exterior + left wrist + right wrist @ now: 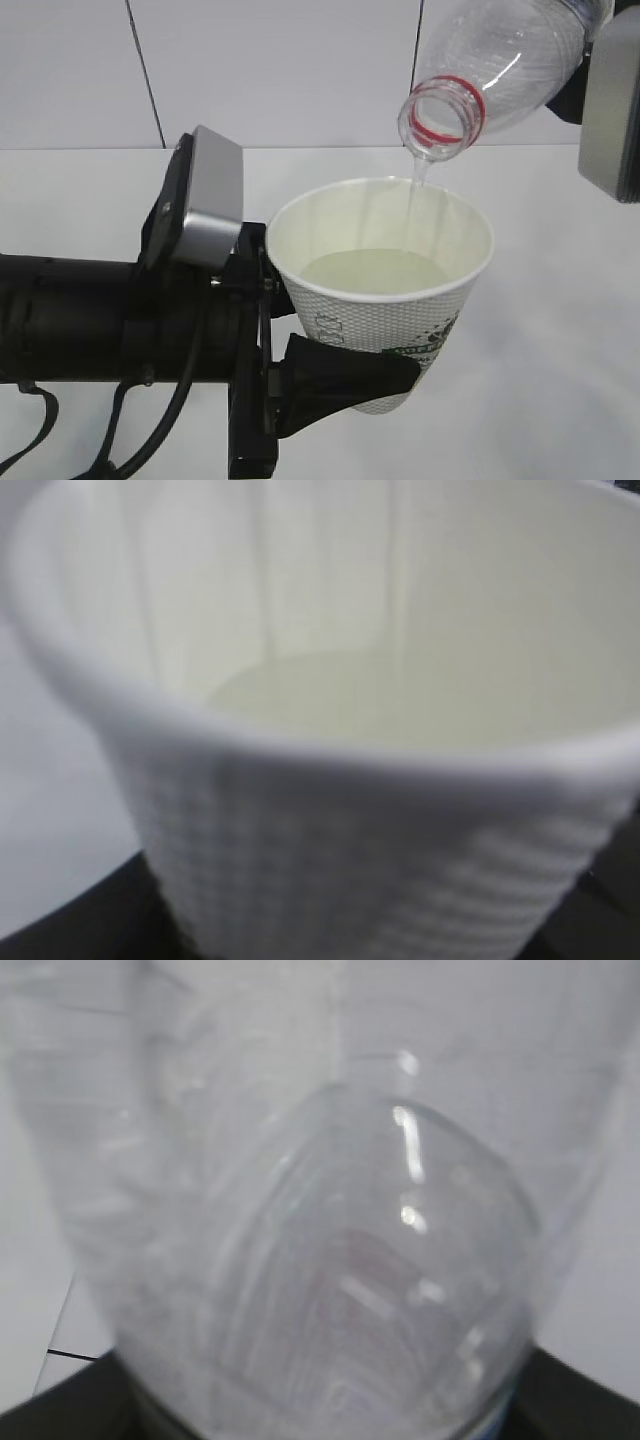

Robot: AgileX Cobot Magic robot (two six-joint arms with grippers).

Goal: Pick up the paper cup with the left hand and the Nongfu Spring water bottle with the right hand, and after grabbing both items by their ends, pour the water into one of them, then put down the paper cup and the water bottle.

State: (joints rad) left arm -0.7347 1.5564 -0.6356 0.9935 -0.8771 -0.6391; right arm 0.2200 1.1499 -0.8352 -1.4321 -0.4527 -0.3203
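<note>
A smooth white table [560, 330] runs back to a pale panelled wall [280, 70]. From the left edge comes the left hand [335, 375], a thick matte-black tube of an arm with a rounded silver-grey box on its wrist; its black wedge-shaped fingers are clamped on the lower body of the paper cup [385, 300], holding it upright above the table. The cup is a tapered cone of white paper, dimpled in a fine grid, with green and grey print and a rolled rim; its cream inside holds a pool of water [375, 272] partway up. Above it, tilted mouth-down from the upper right, is the Nongfu Spring water bottle [500, 70], clear ribbed plastic with a red neck ring, a thin stream falling into the cup. The right hand [610, 100] shows only as a grey flat module and part of a black finger at the bottle's far end; the right wrist view has black jaws either side of the bottle's base, gripping it
</note>
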